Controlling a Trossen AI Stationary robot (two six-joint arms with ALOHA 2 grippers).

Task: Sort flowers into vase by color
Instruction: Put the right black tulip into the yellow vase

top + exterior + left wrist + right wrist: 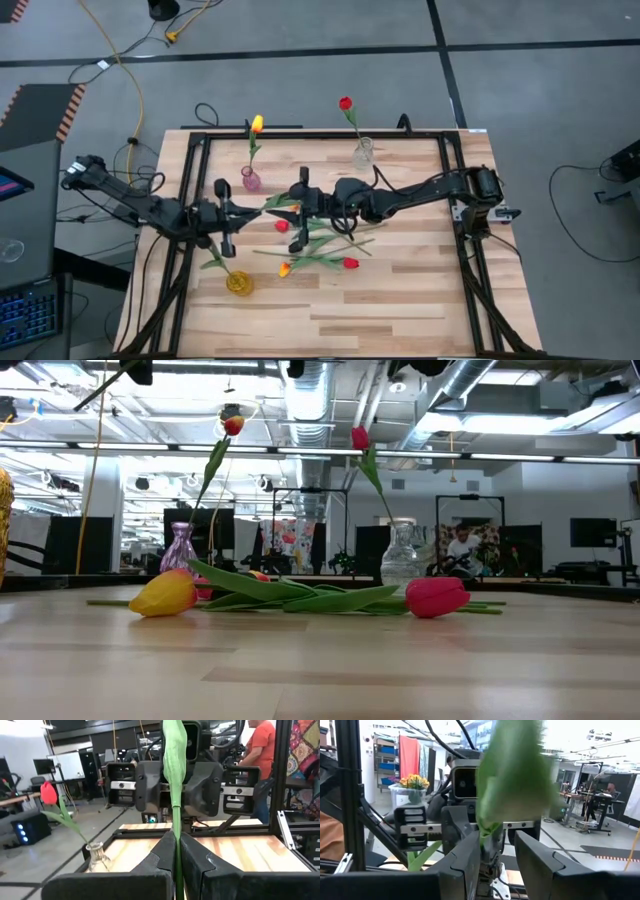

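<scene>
My left gripper [238, 210] is shut on a tulip's green stem [175, 851], and the tulip's long leaf [174, 755] reaches toward my right gripper [300, 203]. That gripper faces it from the right, open, with one finger on either side of the leaf [512, 780] and touching nothing that I can see. More tulips lie on their sides on the table: a yellow-orange one [165, 595], a red one [437, 597] and another red head [282, 226]. The pink vase [251, 180] holds a yellow tulip [257, 124]. The clear vase [363, 153] holds a red one [345, 103]. My left gripper pinches the thin green stem [175, 845] between its two fingers [157, 862]. It comes level from the table's left, with the stem running on along the fingers toward my right gripper. The tulip is lifted clear of the table.
An amber vase [238, 283] with a green stem in it stands near the table's near-left corner. A black frame [445, 190] rings the tabletop. A person in an orange shirt [260, 750] stands beyond the table. Bare wood lies along the near edge [400, 310].
</scene>
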